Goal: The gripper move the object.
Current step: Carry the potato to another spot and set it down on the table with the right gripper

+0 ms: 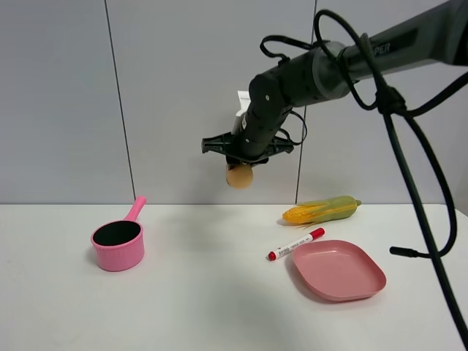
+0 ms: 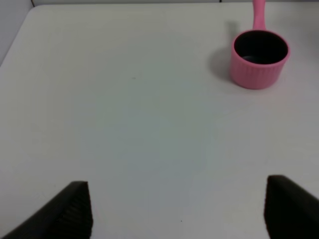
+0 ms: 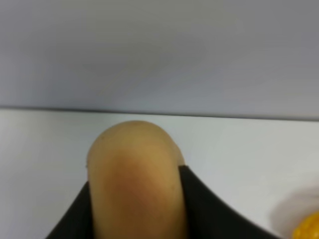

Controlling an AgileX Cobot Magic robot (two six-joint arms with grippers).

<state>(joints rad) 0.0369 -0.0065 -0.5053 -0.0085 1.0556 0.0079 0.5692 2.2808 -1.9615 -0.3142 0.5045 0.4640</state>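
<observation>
White surface below a pale grey panelled wall, thin dark seams running upright between the panels. From the high camera: right gripper up in the air near mid-frame, well above the surface, on a dark grey arm reaching in from the upper right, black cables looping off it. Clenched on the object, a round tan-orange fruit hanging just under the black claw, apart from everything lying below. From the right wrist camera: same fruit large and close, tan with a reddish-brown flush, pinched between two black fingers, one pressed against each flank. On the surface, far left: pink saucepan, upright, handle angled up toward the wall, dark inner lining on show down to the bottom. Right of centre, near the wall: corn cob, yellow kernels at one end, green husk at the other, lying flat. Just in front of it: red-and-white marker, lying at a slant, cap end close to the rim of a pink plate; touching or not, cannot tell. Plate shallow, square-ish with rounded corners, its whole pink face on show. From the left wrist camera: left gripper released, dark fingertips spread wide, poised over bare white surface, saucepan well beyond them.
</observation>
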